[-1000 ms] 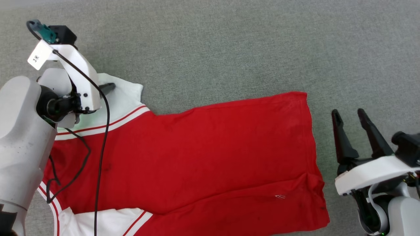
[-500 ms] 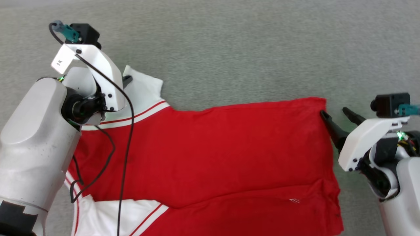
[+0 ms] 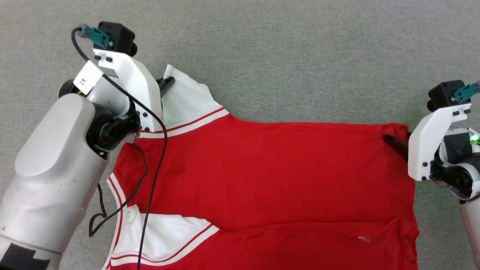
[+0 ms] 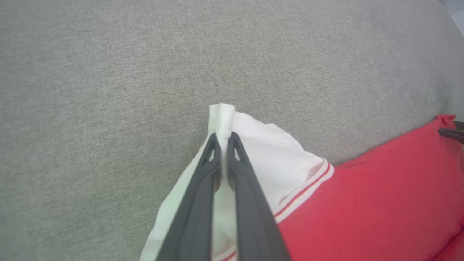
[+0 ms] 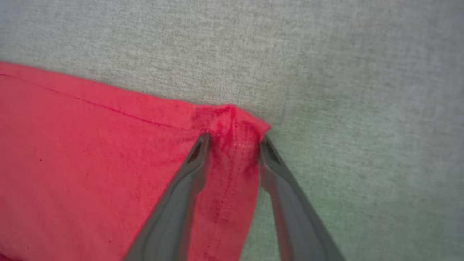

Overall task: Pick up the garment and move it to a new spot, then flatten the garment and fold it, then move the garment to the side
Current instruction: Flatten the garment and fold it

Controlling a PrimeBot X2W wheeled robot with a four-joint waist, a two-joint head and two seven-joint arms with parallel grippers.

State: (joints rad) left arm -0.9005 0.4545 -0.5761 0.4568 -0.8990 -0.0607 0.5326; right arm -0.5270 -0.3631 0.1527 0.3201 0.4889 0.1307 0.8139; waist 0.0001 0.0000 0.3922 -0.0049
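I have the garment lying spread out on the grey surface in front of the robot. Its red body runs across the scene from left to right, one white red-striped sleeve sits at the far left and the other at the near left, and the hem is at the right. The left gripper is at the far-left sleeve. Its two dark fingers are pressed together on the sleeve's white edge, and a folded strip of cloth sticks out just past the tips. That corner of the sleeve stands up a little from the surface. A black cable drops from the left wrist and trails over the red cloth near the sleeve seam. The right gripper is at the far-right corner of the hem. Its fingers are spread and straddle the corner, with the red cloth bunched into a small ridge between the two tips and touching both. In the head view one of its fingers lies on the red cloth just inside the hem edge. A long crease runs left to right across the near part of the body, and the near-right hem edge looks slightly rumpled.
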